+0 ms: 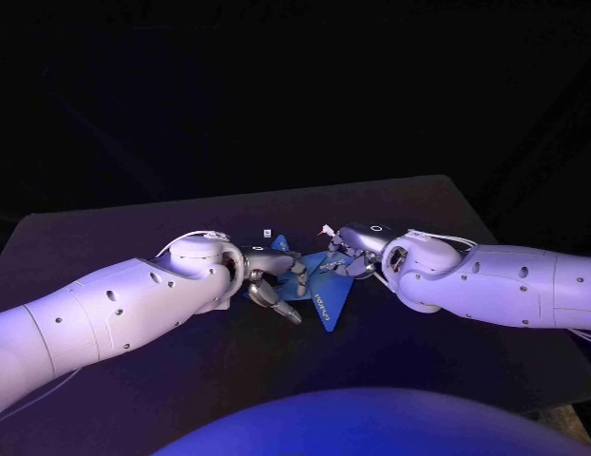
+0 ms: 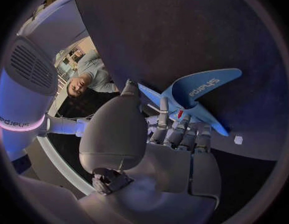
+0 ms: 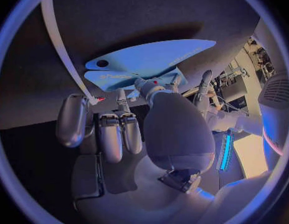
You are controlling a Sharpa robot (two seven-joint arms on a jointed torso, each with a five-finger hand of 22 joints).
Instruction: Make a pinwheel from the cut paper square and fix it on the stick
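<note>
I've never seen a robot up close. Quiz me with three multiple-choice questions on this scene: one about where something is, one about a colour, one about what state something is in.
1. Where is the paper?
A. At a far corner
B. In the middle of the table, between the left hand and the right hand
C. On the floor

2. What colour is the paper?
A. Blue
B. Red
C. Yellow

3. What state is the paper in?
A. Lying flat and untouched
B. Crumpled into a ball
C. Partly folded, with one flap curled over and fingers of both hands on it

Answers:
1 B: in the head view the two arms meet mid-table with the paper between them.
2 A: it looks blue in every view.
3 C: the left wrist view shows the curled flap, and both wrist views show fingers at the paper.
</note>
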